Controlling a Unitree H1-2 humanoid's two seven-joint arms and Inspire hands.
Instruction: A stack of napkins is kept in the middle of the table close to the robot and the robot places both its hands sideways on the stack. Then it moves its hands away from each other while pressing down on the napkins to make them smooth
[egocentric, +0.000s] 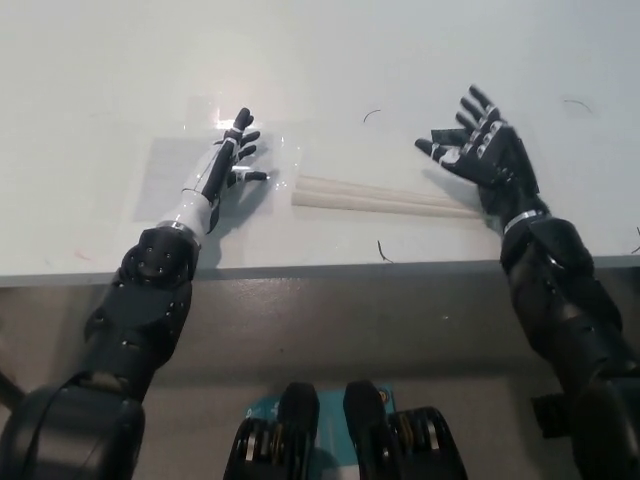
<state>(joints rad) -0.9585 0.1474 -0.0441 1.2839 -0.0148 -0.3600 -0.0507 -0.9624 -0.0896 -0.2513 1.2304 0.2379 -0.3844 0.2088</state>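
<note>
Currently, napkins (385, 196) lie near the table (320, 60) edge, between both hands. Left hand (228, 158) and right hand (478, 150) are spread, holding nothing. Napkins appear thin, soft, light; press flat from above.

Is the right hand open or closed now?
Open. The right hand holds nothing, fingers spread apart, beside the napkins.

Laboratory-style test bench: a plain white worktop (420, 60) with a clear taped-down plastic sheet (165, 175) at centre left.
</note>
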